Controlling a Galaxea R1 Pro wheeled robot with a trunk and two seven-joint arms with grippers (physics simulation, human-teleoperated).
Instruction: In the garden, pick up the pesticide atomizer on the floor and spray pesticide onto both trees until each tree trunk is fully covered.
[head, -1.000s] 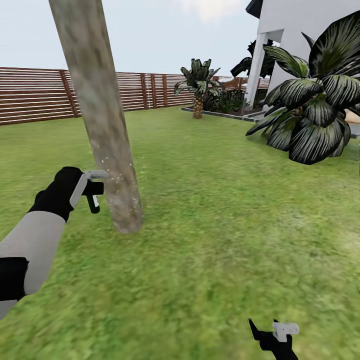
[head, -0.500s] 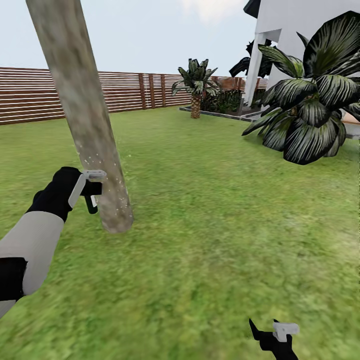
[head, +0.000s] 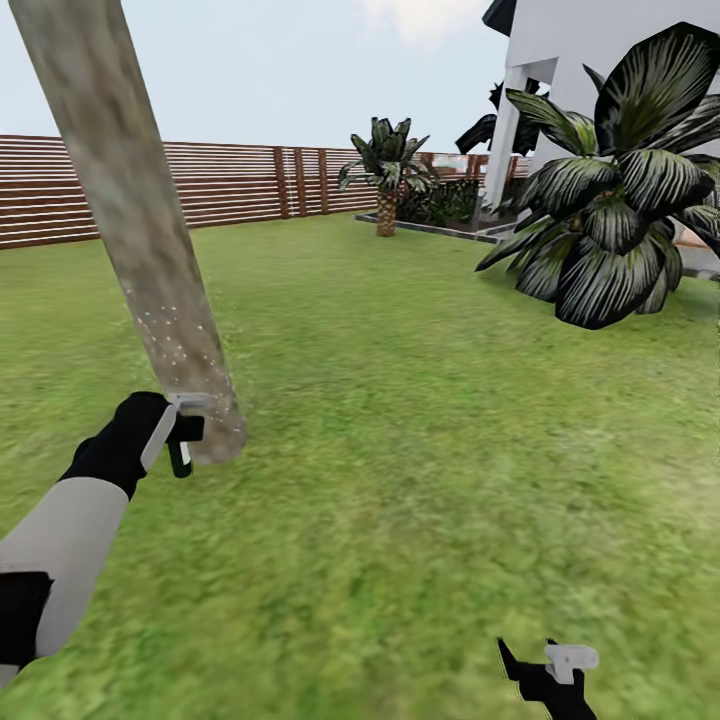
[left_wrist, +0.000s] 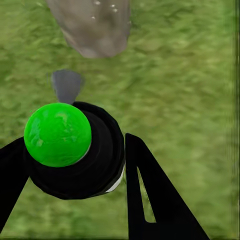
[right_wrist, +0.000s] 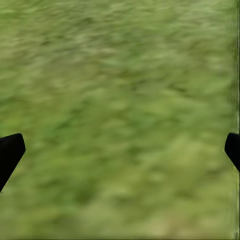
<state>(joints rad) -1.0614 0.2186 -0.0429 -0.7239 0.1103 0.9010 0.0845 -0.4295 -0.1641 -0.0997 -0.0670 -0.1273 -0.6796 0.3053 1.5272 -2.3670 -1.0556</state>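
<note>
Left pincer (head: 180, 432) clamped on atomizer (left_wrist: 75, 150) — trunk (head: 150, 290) base just ahead of nozzle, long axis leaning up and away. Right pincer (head: 548, 668) wide, well apart.

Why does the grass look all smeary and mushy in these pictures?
Right wrist view: the grass is streaked blur, no blades show. Left wrist view: the green-capped atomizer looks sharp, the grass behind soft. Head view: near grass is smudged, while the fence and the tree trunk with pale specks stay crisper.
</note>
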